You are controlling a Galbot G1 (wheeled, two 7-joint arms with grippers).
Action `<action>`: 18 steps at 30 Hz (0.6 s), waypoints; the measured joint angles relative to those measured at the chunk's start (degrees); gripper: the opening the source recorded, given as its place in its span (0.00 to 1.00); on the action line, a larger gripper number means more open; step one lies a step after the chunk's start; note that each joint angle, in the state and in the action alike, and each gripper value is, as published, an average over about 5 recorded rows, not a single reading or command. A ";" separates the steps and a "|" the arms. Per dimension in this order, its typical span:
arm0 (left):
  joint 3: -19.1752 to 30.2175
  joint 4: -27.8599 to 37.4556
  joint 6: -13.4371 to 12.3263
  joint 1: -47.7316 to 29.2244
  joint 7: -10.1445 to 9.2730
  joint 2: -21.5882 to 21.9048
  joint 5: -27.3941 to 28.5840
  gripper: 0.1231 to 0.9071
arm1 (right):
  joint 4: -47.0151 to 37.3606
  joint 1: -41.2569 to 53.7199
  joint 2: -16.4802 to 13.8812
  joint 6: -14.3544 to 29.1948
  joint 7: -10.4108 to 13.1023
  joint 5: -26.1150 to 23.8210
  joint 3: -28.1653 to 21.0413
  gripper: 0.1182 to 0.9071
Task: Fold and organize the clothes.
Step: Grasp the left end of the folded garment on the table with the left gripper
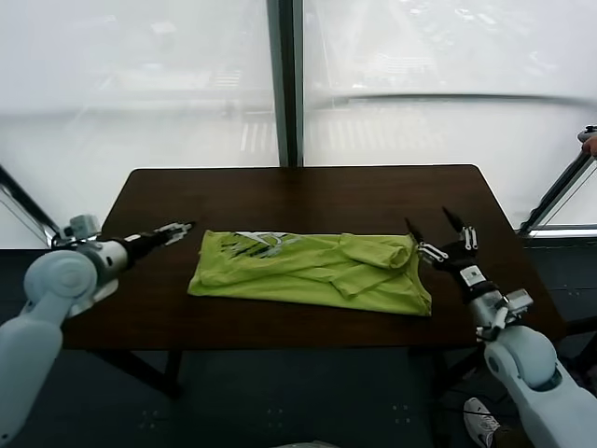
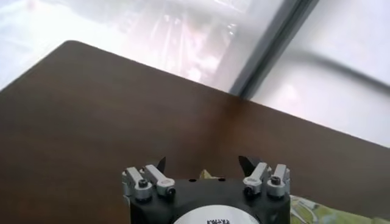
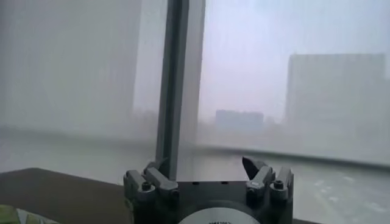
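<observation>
The lime-green T-shirt (image 1: 312,271) lies crumpled and partly folded across the middle of the dark brown table (image 1: 308,196), with its white-and-dark graphic (image 1: 261,243) facing up near its left end. My left gripper (image 1: 185,227) hovers open and empty just left of the shirt's left edge. In the left wrist view (image 2: 204,164) a strip of the shirt (image 2: 332,214) shows beside it. My right gripper (image 1: 427,220) is open and empty, raised just off the shirt's right end. The right wrist view (image 3: 203,164) looks out at the window, with a corner of the shirt (image 3: 11,215) at the frame's edge.
Large windows with a dark centre post (image 1: 285,84) stand behind the table. Bare tabletop (image 2: 122,109) stretches behind and to the left of the shirt. The table's front edge (image 1: 308,343) lies just in front of the shirt.
</observation>
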 joint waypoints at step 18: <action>12.78 8.06 -0.15 -3.64 15.65 5.28 4.24 1.00 | 4.75 -11.10 3.64 1.65 0.17 -1.60 7.37 1.00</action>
